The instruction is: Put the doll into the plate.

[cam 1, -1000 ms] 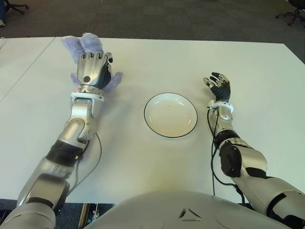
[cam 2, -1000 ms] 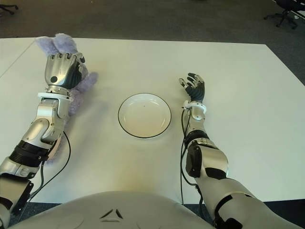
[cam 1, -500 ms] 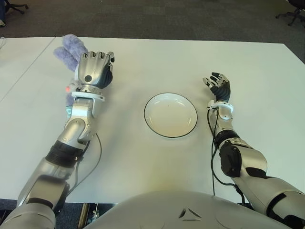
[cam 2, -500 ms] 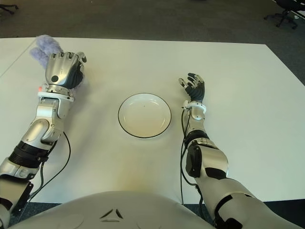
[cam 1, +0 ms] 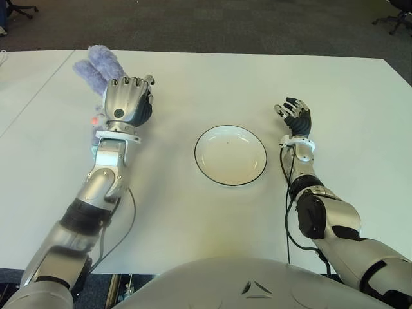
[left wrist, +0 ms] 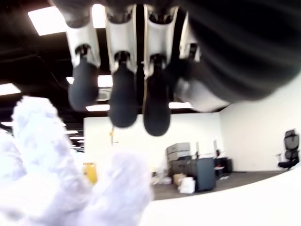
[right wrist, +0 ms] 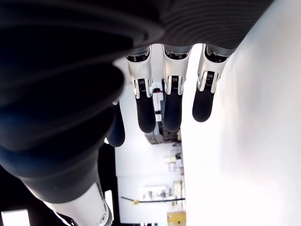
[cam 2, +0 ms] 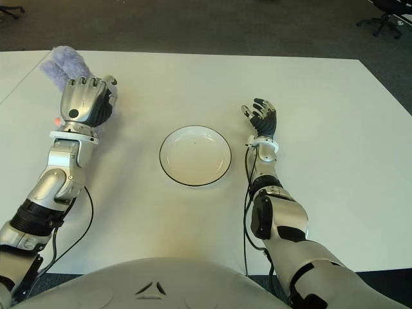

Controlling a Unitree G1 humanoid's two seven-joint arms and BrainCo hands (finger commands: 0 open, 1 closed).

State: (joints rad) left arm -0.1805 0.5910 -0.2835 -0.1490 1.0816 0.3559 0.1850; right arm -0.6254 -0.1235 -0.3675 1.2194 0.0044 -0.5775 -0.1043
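Most of the fluffy purple doll (cam 1: 96, 67) hides behind the left hand (cam 1: 126, 102), whose fingers are clear of it, upper left. Right hand (cam 1: 293, 116) fingers hang loose beside the plate (cam 1: 230, 155).

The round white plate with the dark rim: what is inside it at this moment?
Nothing is inside the round white plate with the dark rim; its whole inner surface shows. The fluffy lilac doll is under the left hand, mostly covered by it. The right hand shows right of the plate.

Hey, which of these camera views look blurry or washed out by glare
Left wrist view: doll and fingers soft and out of focus, ceiling lights glaring. Right wrist view: table blown out white, wrist a dark blur. Eye views: sharp, evenly lit, plate clear.
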